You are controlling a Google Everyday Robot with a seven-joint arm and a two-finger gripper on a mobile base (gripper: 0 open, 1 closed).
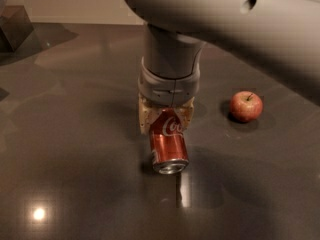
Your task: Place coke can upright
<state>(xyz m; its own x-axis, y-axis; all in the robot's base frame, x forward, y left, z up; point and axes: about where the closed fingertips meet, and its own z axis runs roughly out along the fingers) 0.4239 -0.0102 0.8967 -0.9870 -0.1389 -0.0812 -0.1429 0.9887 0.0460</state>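
The coke can is red with white script. It is tilted, with its silver end facing the camera and low over the dark table. My gripper comes down from the grey arm, and its tan fingers sit on either side of the can's upper part, shut on it. A shadow lies under the can's lower end. I cannot tell whether that end touches the table.
A red apple sits on the table to the right of the gripper. A dark box-like object stands at the far left back. The large grey arm covers the upper right of the view. The other can is hidden.
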